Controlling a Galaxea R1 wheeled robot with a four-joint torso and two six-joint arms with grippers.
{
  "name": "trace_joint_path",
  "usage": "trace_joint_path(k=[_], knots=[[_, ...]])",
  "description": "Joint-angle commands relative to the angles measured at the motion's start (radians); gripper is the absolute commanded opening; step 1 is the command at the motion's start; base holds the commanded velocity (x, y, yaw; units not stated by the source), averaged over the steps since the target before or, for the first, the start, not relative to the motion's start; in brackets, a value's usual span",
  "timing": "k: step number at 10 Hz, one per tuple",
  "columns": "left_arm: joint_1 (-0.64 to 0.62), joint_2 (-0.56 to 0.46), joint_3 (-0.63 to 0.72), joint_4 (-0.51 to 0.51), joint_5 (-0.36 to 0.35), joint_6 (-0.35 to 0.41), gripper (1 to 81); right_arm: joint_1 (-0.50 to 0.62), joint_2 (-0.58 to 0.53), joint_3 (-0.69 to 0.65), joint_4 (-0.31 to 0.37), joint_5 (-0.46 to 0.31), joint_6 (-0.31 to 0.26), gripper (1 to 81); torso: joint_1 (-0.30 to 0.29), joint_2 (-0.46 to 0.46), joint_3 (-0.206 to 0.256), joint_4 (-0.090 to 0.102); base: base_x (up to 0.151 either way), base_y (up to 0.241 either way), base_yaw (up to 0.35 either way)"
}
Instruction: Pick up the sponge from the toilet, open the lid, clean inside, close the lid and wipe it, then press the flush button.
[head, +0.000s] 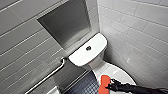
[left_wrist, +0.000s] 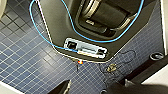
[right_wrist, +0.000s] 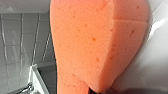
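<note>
The white toilet's cistern (head: 83, 56) stands in the tiled corner, with the dark round flush button (head: 88, 48) in the middle of its top. Below it the white lid (head: 122, 75) lies down over the bowl. The orange-red sponge (head: 105, 83) rests on the lid's near left part, with my right gripper (head: 110, 87) shut on it; the dark arm comes in from the lower right. In the right wrist view the sponge (right_wrist: 95, 45) looms large against the white lid (right_wrist: 150, 62). My left gripper (left_wrist: 90, 90) hangs open over the blue floor tiles, holding nothing.
A metal grab bar (head: 47, 75) runs along the left wall, and a recessed steel niche (head: 66, 22) sits above the cistern. Dark blue mosaic floor (head: 83, 86) lies left of the bowl. A white tiled wall (head: 140, 32) closes the right side. My own base (left_wrist: 95, 30) with a blue cable stands beneath the left arm.
</note>
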Motion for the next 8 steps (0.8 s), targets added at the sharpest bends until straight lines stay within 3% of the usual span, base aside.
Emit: trace_joint_path(k=[1, 3, 8], knots=[[0.035, -0.023, -0.008, 0.011, 0.063, 0.003, 81.1, 0.01, -0.213, 0.292, 0.007, 0.075, 0.004, 1.0, 0.0, 0.0, 0.0, 0.0, 0.0, 0.0, 0.0], [0.035, -0.023, -0.008, 0.011, 0.063, 0.003, 81.1, -0.064, -0.284, 0.349, 0.005, 0.13, 0.002, 1.0, 0.0, 0.0, 0.0, 0.0, 0.0, 0.0, 0.0], [0.035, -0.035, -0.008, 0.011, 0.058, 0.003, 81.1, -0.202, -0.322, 0.317, 0.001, 0.205, 0.001, 1.0, 0.0, 0.0, 0.0, 0.0, 0.0, 0.0, 0.0]])
